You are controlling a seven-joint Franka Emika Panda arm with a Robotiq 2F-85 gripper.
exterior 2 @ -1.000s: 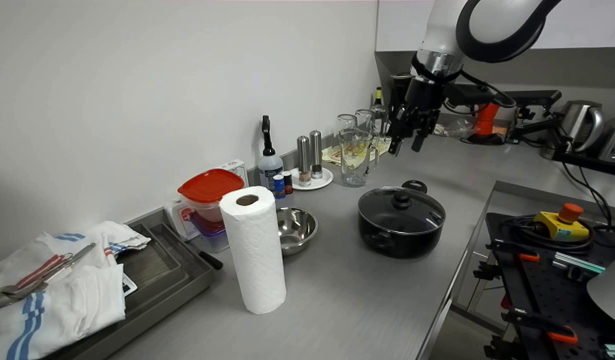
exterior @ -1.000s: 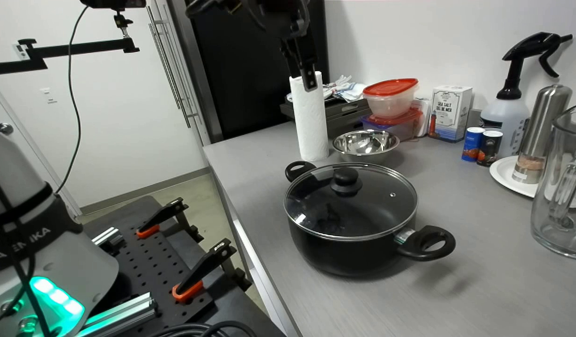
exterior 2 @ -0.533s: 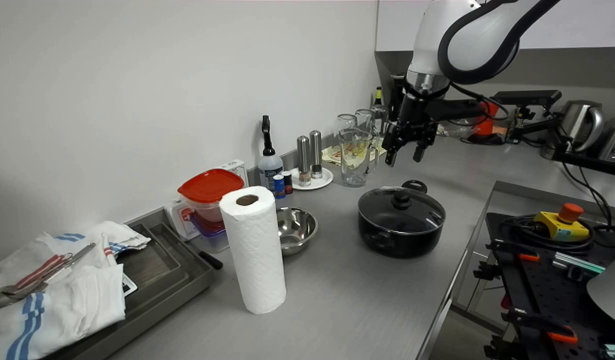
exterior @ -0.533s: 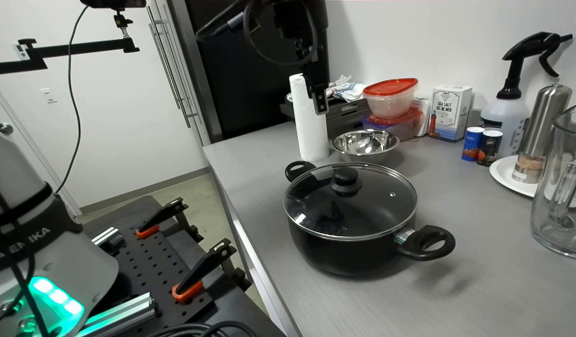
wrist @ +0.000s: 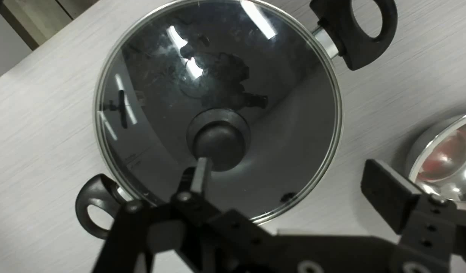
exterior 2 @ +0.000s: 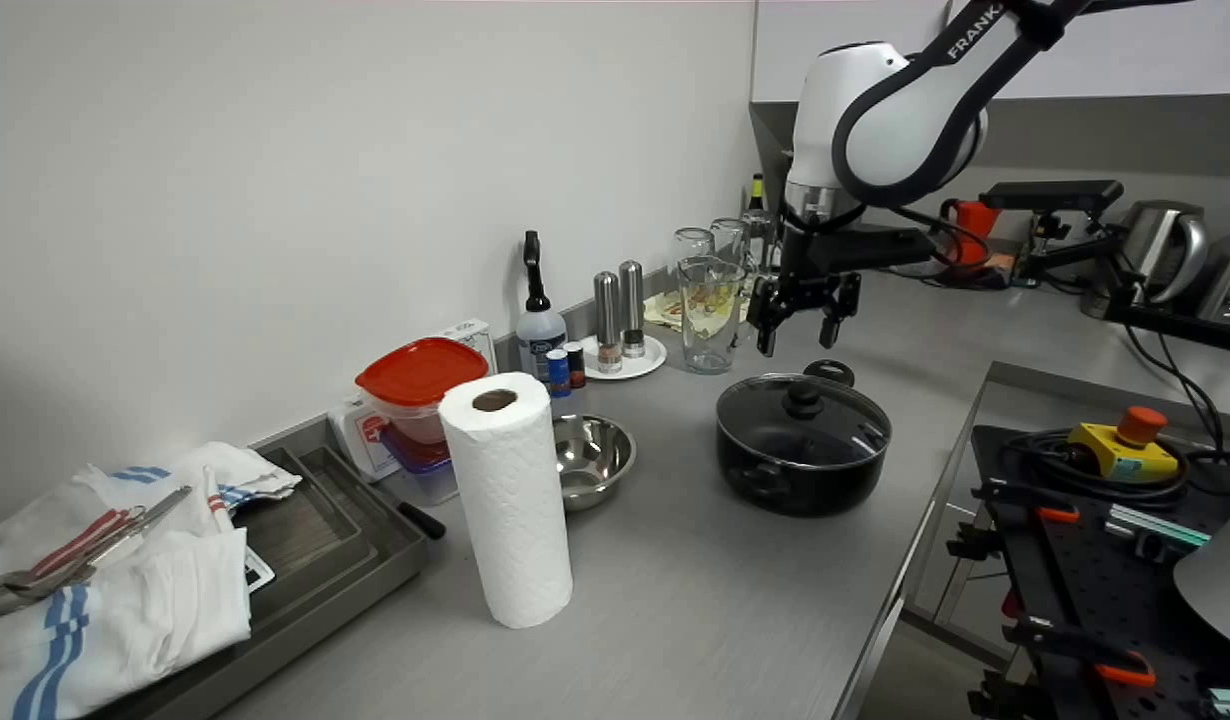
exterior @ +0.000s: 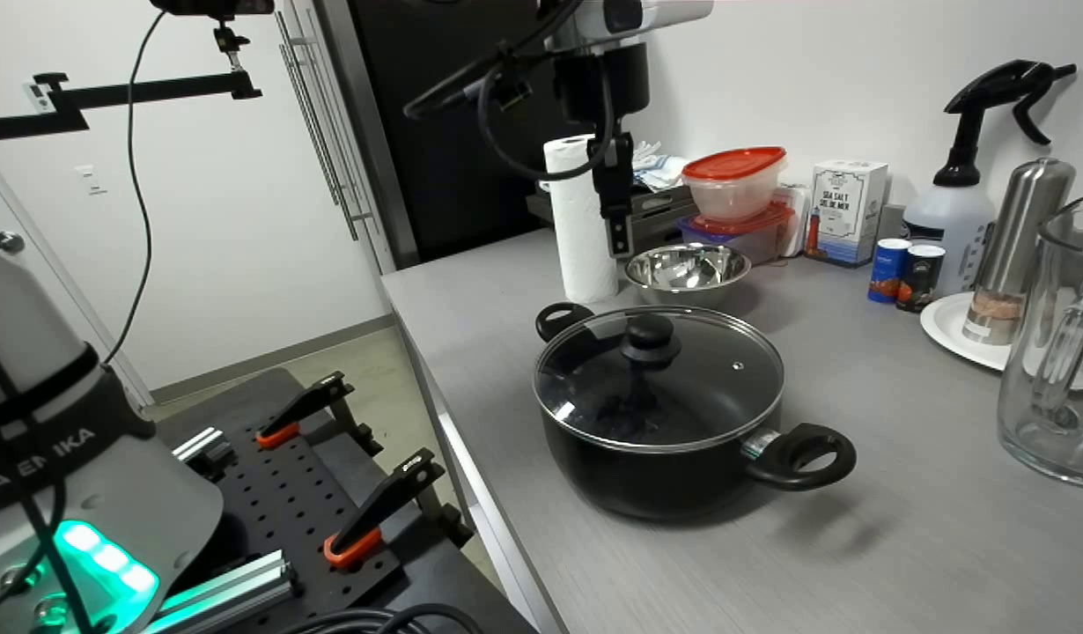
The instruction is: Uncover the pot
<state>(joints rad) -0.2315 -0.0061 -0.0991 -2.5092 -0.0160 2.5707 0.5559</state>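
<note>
The wide black pot (exterior: 656, 480) stands on the grey counter, also seen in an exterior view (exterior 2: 810, 492), with its side loop handle (wrist: 363, 45) in the wrist view. A round glass lid (exterior: 691, 387) with a steel rim lies on it; the lid fills much of the wrist view (wrist: 290, 125). Its black knob (wrist: 219, 146) stands up at the middle. My gripper (exterior 2: 798, 335) is open and empty, pointing down above the pot's level. In the wrist view the open fingers (wrist: 288, 176) stand wide apart, one overlapping the knob's edge, the other toward the steel bowl. In an exterior view only one finger (exterior: 622, 238) shows clearly.
A small steel bowl (exterior: 689, 269) and a paper towel roll (exterior 2: 505, 510) stand near the pot. A glass jug (exterior 2: 708, 320), a white plate with grinders (exterior 2: 627, 365) and a spray bottle (exterior 2: 541, 330) stand along the wall. The counter edge (exterior: 471, 493) runs close by.
My arm has moved down and closer to the pot, and the gripper now points more nearly straight down. The fingers stay open. The pot and lid have not moved.
</note>
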